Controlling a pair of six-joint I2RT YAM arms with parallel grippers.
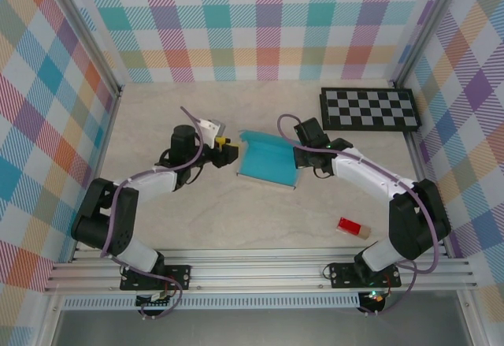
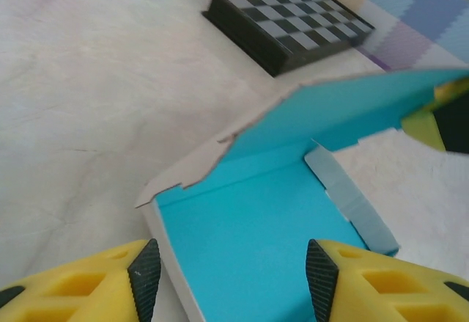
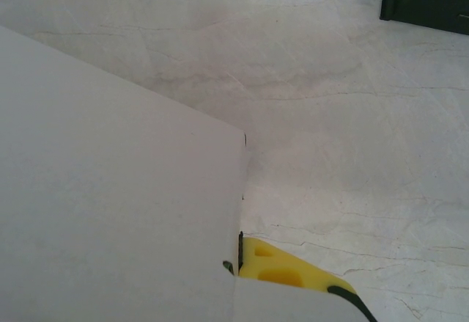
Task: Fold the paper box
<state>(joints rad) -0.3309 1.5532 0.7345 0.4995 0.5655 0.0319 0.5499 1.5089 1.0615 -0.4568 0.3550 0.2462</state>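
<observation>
One paper box (image 1: 266, 161), one checkerboard (image 1: 368, 109), one red block (image 1: 353, 228), two arms

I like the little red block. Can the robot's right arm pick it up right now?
Probably not yet. The right gripper is shut on the paper box, so it must let go first. The red block lies alone on the table beside that arm.

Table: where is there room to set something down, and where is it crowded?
Free: the far strip between the back wall and the paper box, left of the checkerboard; the near patch between the left arm and right arm, left of the red block. Crowded: the middle, where both meet the box.
</observation>
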